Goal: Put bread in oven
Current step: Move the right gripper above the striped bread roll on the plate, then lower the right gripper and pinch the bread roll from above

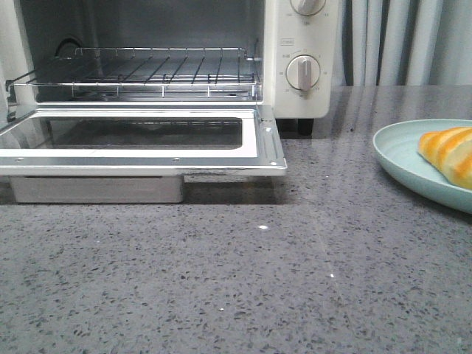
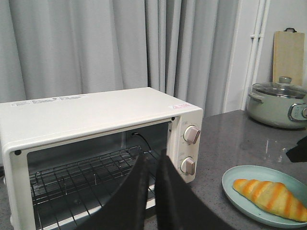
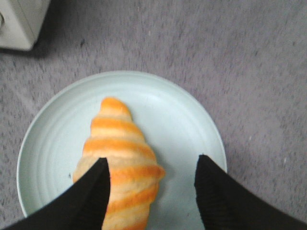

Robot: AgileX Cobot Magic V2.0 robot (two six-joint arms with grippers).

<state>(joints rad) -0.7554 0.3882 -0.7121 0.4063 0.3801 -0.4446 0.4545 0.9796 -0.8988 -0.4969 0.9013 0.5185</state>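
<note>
Right fingers (image 3: 151, 179) spread wide over the one bread (image 3: 119, 165) lying on its single pale plate (image 3: 192, 124) on the desk (image 1: 221, 280), left fingers (image 2: 152, 165) pressed together, empty, facing the one open oven (image 2: 96, 115).

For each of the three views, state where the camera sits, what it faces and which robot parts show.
Front: low over the speckled grey counter, facing the cream-white oven; no robot parts.
Left wrist: raised, facing the oven; shut left gripper shows.
Right wrist: above the pale blue plate, looking down; open right gripper shows.
All three share the orange striped bread.
</note>
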